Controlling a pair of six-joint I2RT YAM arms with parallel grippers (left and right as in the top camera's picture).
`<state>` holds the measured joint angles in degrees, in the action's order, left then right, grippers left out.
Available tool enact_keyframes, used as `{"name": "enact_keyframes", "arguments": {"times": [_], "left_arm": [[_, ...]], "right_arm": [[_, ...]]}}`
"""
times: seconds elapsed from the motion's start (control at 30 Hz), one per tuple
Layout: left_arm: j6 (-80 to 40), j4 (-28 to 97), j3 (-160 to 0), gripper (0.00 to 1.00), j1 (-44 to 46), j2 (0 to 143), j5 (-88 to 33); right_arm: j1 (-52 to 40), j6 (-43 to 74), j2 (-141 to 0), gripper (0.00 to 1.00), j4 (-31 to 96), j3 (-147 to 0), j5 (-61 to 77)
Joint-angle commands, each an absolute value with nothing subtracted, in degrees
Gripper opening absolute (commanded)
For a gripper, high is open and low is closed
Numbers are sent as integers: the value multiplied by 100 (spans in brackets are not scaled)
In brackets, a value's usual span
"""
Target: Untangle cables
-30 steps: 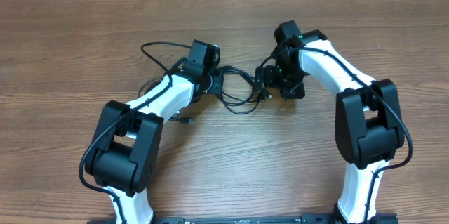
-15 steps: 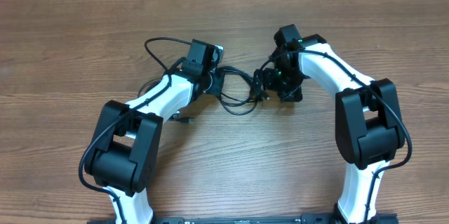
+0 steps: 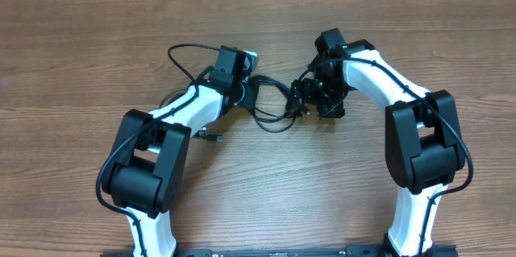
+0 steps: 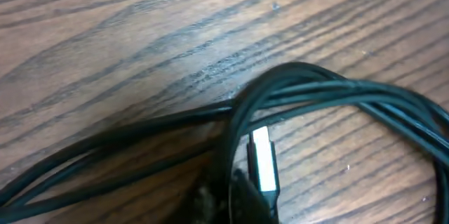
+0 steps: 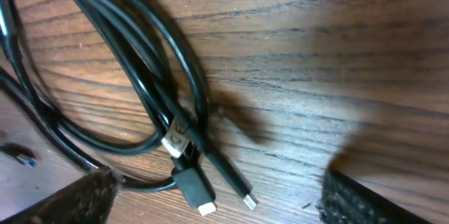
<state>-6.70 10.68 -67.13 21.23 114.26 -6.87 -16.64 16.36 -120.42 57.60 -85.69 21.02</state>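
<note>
The thin black cables [image 3: 274,105] lie bunched on the wood table between my two grippers. My left gripper [image 3: 248,89] sits at the bundle's left end. In the left wrist view its fingertips [image 4: 230,201] are close together on a strand of the cables [image 4: 309,94], beside a silver-tipped plug [image 4: 262,159]. My right gripper [image 3: 310,96] is at the bundle's right end. In the right wrist view it [image 5: 231,206] is open wide, over two plug ends [image 5: 200,194] of the looped cables [image 5: 140,69].
A loose plug end [image 3: 211,138] lies on the table [image 3: 81,88] just below my left forearm. Both arm bases stand at the near edge. Bare wood surrounds the bundle.
My left gripper has hardly moved. My right gripper has edged slightly left toward the bundle.
</note>
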Motion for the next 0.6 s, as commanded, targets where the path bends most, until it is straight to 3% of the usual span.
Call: {"name": "enact_keyframes", "arguments": {"times": [0.0, 0.1, 0.57], "left_arm": [[-644, 1129, -6777, 4, 2060, 11533, -1170], [-644, 1319, -6882, 4, 2008, 11480, -1306], [-663, 1304, -6923, 4, 1323, 11378, -3555]], "right_arm": [[-1653, 1680, -12007, 80, 5730, -8521, 2224], [-1653, 1693, -11981, 72, 5760, -8569, 2283], [-1656, 1656, -11668, 67, 5511, -8774, 2770]]}}
